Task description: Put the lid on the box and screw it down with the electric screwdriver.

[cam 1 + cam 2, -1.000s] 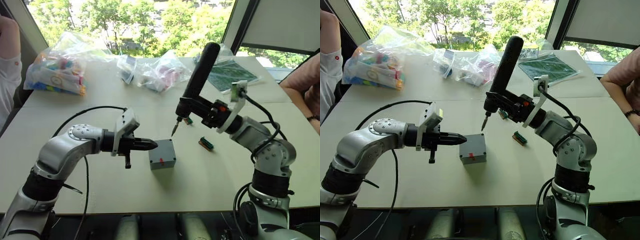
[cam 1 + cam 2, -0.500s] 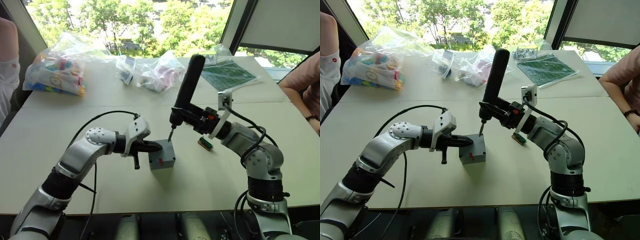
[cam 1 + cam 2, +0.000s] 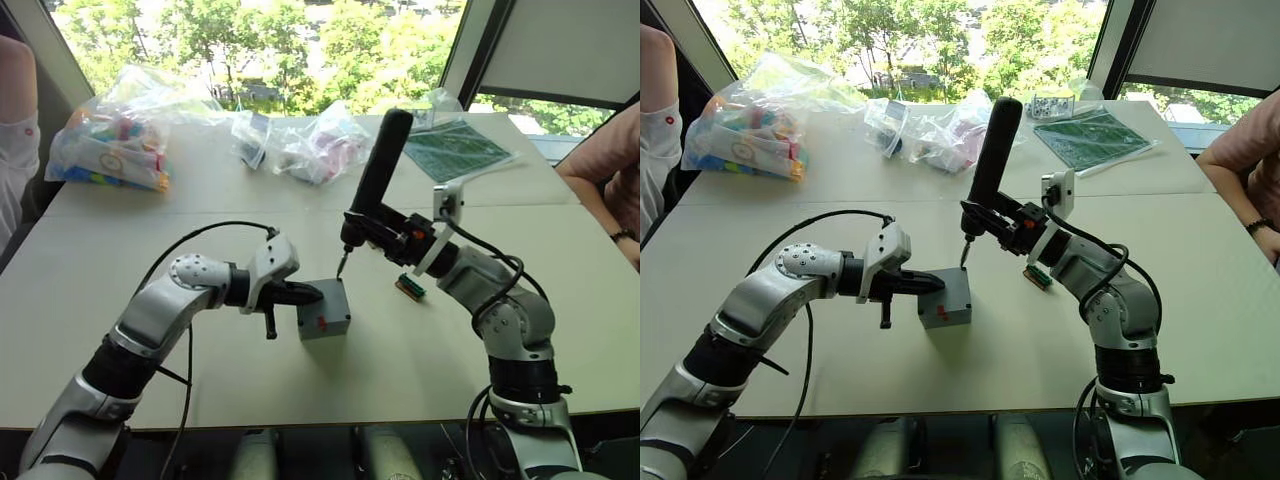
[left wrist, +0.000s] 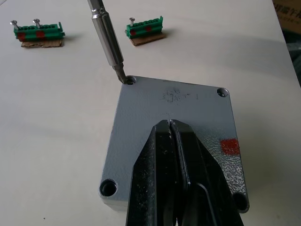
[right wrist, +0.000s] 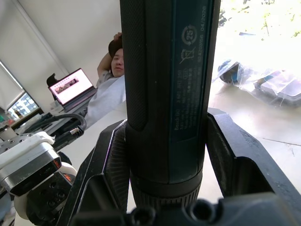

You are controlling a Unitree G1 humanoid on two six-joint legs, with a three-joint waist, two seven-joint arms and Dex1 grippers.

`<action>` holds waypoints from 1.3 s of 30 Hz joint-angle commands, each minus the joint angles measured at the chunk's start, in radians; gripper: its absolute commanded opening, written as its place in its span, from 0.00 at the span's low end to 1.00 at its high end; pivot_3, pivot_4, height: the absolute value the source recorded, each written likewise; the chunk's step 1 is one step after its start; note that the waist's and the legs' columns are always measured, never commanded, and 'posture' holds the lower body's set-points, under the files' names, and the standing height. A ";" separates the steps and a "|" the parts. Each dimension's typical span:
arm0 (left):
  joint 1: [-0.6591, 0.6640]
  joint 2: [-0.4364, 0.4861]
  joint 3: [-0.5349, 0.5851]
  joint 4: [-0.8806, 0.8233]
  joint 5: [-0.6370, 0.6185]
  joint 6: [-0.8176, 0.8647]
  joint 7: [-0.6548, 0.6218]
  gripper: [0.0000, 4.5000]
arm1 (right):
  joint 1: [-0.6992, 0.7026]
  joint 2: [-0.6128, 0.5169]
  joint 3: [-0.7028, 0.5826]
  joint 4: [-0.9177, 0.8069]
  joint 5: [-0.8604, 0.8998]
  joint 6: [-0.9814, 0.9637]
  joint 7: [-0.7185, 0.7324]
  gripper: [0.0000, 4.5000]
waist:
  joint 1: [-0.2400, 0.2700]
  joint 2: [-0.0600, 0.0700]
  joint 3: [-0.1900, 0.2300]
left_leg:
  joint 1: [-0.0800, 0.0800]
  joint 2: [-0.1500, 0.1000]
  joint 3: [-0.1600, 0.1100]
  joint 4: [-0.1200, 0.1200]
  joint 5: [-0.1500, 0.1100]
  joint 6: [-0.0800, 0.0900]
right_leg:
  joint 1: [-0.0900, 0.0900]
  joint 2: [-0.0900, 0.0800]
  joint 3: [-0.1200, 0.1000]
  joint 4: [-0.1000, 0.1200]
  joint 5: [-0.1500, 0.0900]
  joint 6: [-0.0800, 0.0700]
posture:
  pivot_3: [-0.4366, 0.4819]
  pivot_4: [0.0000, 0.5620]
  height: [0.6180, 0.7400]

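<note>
The grey box (image 3: 324,321), red mark on its near side, stands mid-table with the lid (image 4: 188,106) sitting on top of it. My left gripper (image 3: 314,292) is shut and comes in level from the left. Its fingertips (image 4: 165,129) rest on the lid's top. The dark electric screwdriver (image 3: 378,178) stands nearly upright, leaning away, with my right gripper (image 3: 388,232) shut around its lower body. Its metal bit (image 4: 108,40) points down, and the tip sits at the screw hole in one far corner of the lid.
Two green terminal blocks (image 4: 146,32) (image 4: 37,33) lie to the right of the box, one farther back. Clear bags of parts (image 3: 115,130) (image 3: 315,140) and a green circuit board (image 3: 455,148) sit at the table's far side. A person's sleeve (image 3: 15,150) is at the left edge and an arm (image 3: 605,170) at the right.
Over the last second the screwdriver came down and leftward until its bit reached the lid's corner. My left gripper's tips slid onto the lid. Almost nothing moved in the last half second.
</note>
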 commanded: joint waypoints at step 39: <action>0.015 -0.002 -0.008 0.000 0.023 0.029 0.001 0.00 | 0.005 -0.040 0.014 0.000 0.026 -0.039 0.025 0.42 | 0.000 0.000 0.000 | 0.000 0.000 0.000 0.000 0.000 0.000 | 0.000 0.000 0.000 0.000 0.000 0.000 | 0.48 0.27 1.00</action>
